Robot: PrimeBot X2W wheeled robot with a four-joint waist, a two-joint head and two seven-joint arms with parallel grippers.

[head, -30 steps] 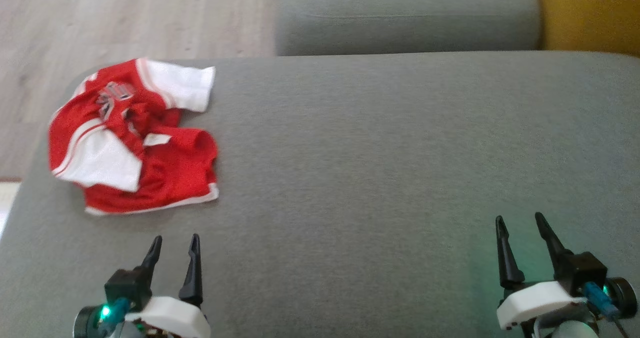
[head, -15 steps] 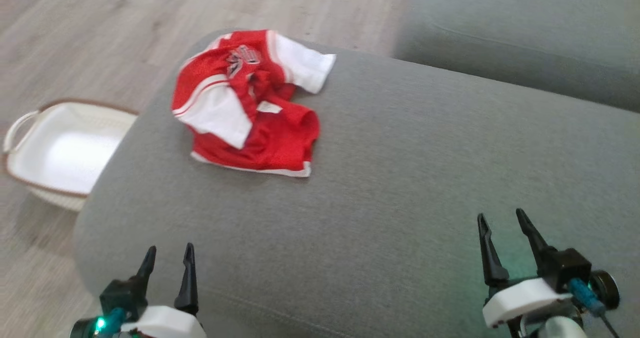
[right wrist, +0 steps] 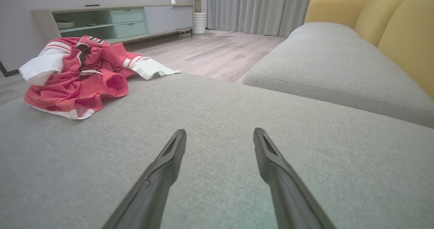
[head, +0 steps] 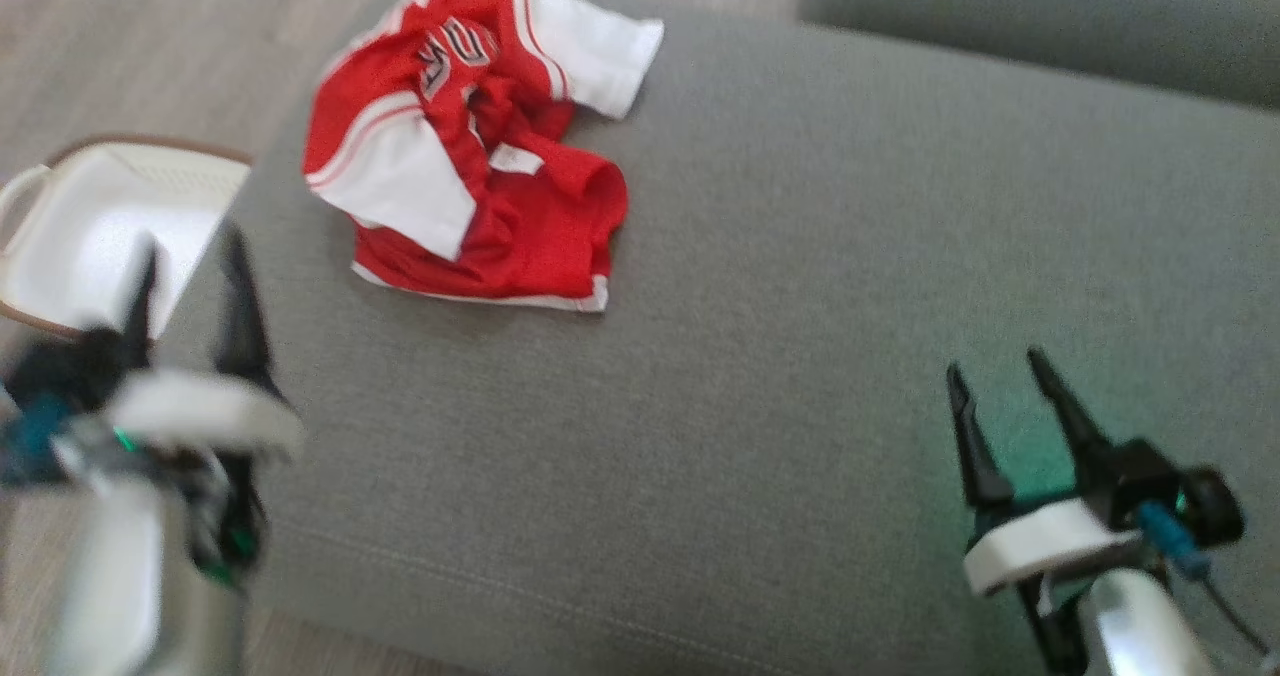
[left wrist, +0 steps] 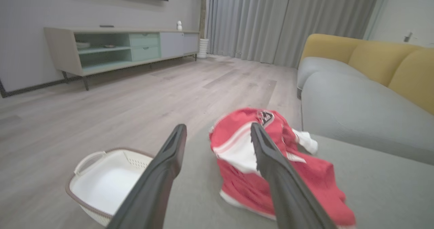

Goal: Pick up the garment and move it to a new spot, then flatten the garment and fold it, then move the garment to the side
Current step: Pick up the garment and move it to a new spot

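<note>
one white basket with a brown rim sits on the pale wood floor at the far left of the head view, just beside the rounded end of a grey sofa cushion. its inside is bare. the left gripper is in front of it, blurred, with its two dark fingers spread wide and nothing between them; it hangs over the cushion's left edge, near the basket. in the left wrist view the same left gripper points at the garment, its fingers apart and not touching the cloth, with the basket low on the left.

next to the right, the garment lies crumpled on the far left end of the cushion. it is a red jersey with white sleeves and white trim, bunched into folds, one white sleeve stretched out toward the right. dark lettering shows near its top, too small to read.

further right the cushion is plain grey fabric. the right gripper hovers above its near right part, well apart from the garment, fingers wide and holding nothing. the right wrist view shows that right gripper over bare cushion, the garment far off at its upper left. a second grey sofa seat lies beyond, at the upper right.
</note>
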